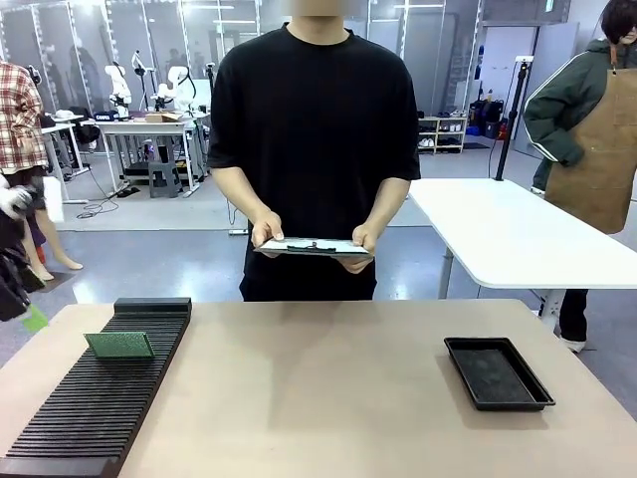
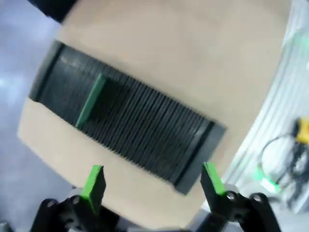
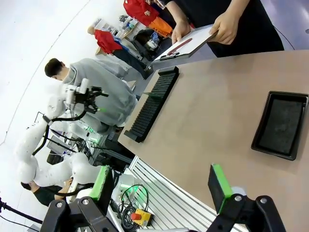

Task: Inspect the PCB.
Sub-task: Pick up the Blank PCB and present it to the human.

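- The small bright green rectangular PCB (image 1: 119, 345) stands on edge in a slot of the long black ribbed plastic rack (image 1: 100, 398), near the rack's far end, on the robot's left side of the tan surface (image 1: 328, 398).
- The left claw (image 2: 153, 182) hangs above that rack, released, with its green pads wide apart and nothing between them. Its view is blurred, so I can only say it seems well clear of the board.
- The right claw (image 3: 160, 183) is likewise released and empty, off the near edge of the surface.
- The shallow black rectangular tray (image 1: 498, 373) on the robot's right side holds nothing that I can make out.
- The person at the far side holds a clipboard with white paper (image 1: 311, 246) in both hands, level, above the surface's far edge.
- By my reading the task has barely begun: no claw is on the board, and it is not lifted or shown to anyone.
- What is left is likely everything: take the board from its slot, present it for checking, then set it down, perhaps in the tray.
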Available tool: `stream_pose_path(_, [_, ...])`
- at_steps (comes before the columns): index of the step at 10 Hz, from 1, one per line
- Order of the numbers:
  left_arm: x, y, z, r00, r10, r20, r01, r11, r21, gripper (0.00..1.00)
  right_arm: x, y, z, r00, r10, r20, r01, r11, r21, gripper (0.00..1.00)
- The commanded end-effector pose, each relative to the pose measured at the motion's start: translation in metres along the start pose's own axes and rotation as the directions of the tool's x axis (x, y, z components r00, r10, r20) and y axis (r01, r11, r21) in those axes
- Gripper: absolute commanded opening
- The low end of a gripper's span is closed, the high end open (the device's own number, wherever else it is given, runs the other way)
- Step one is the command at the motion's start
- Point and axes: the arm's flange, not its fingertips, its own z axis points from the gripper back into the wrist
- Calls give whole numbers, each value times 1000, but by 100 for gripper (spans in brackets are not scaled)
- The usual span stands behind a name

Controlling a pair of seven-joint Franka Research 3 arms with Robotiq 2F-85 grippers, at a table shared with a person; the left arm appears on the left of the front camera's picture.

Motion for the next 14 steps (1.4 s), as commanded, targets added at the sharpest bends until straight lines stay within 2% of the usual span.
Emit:
stream_pose_path(1, [-3, 42, -36, 988, -89, -128, 88, 996, -17, 100, 1, 0, -1, 1000, 22, 8, -22, 1000, 9, 100])
stream_pose_path(3, [3, 46, -50, 992, -80, -100, 78, 997, -25, 100, 1, 0, -1, 1000, 22, 8, -22, 1000, 9, 100])
stream_pose_path(4, [5, 49, -50, 997, -45, -64, 46, 999, 15, 100, 1, 0, -1, 1000, 22, 8, -22, 1000, 9, 100])
stream_pose_path(5, [-3, 42, -63, 986, -86, -145, 80, 996, -47, 100, 1, 0, -1, 1000, 22, 8, -22, 1000, 9, 100])
stream_pose_path(9, [-2, 46, -63, 988, -80, -130, 76, 996, -40, 100, 1, 0, -1, 1000, 22, 8, -22, 1000, 9, 100])
stream_pose_path(10, [-1, 40, -64, 952, -231, -203, 239, 971, 17, 100, 1, 0, -1, 1000, 22, 8, -22, 1000, 9, 100])
stream_pose_path(13, [17, 99, -92, 914, -395, -91, 375, 909, -181, 100, 1, 0, -1, 1000, 22, 8, -22, 1000, 9, 100])
stream_pose_path(14, [18, 119, -111, 922, -379, -83, 357, 912, -201, 100, 1, 0, -1, 1000, 22, 8, -22, 1000, 9, 100])
